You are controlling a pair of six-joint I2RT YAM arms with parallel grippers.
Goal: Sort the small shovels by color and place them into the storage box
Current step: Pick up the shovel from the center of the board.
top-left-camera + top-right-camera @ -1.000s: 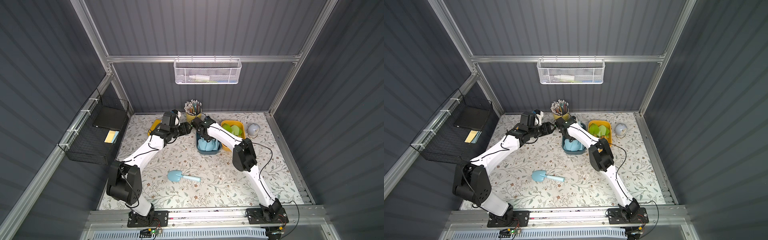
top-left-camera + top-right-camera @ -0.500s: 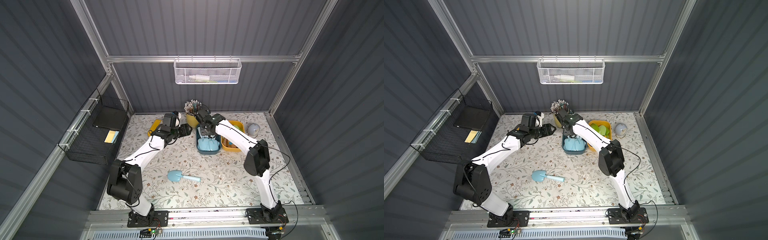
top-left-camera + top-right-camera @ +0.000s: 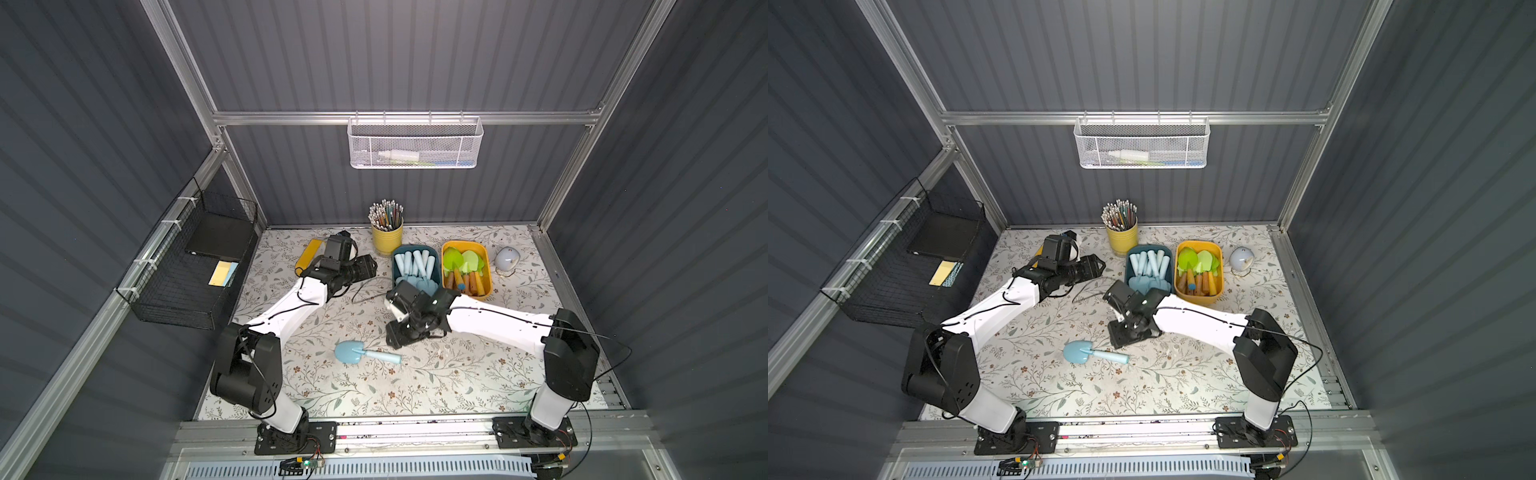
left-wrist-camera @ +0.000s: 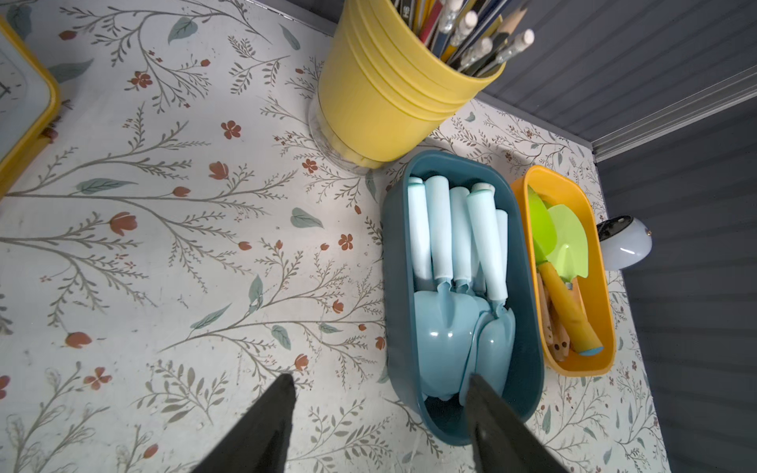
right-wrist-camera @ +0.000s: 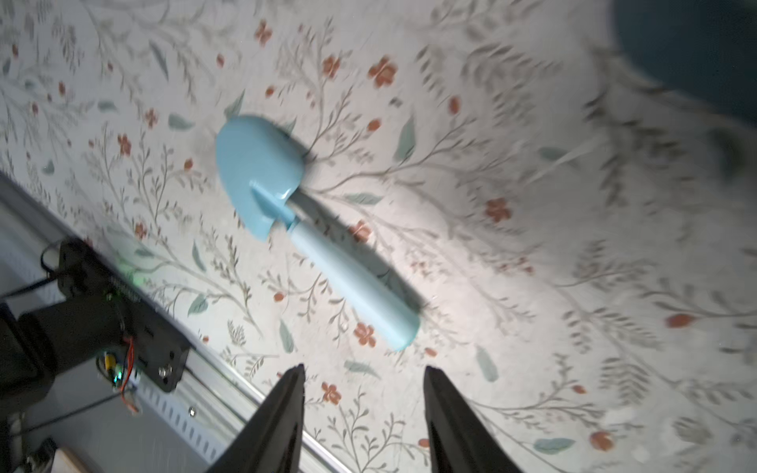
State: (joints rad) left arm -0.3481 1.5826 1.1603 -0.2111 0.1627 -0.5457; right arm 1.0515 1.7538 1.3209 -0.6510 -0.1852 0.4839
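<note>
A pale blue shovel (image 3: 365, 354) lies in the middle of the table (image 3: 457, 374), blade toward 9 o'clock. The right end effector (image 5: 363, 368) hovers at its 1 o'clock, jaws apart and empty. The left end effector (image 4: 379, 379), also apart and empty, hangs at 9 o'clock of the teal box (image 4: 393, 266) of blue shovels (image 4: 458, 245), next to a yellow box (image 4: 606, 295) of green shovels (image 4: 567, 241).

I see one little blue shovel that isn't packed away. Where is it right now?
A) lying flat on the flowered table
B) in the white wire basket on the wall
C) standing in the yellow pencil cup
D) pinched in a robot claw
A: the pale blue shovel lies flat on the table, and the right gripper hangs open near its handle end without touching it.
</note>
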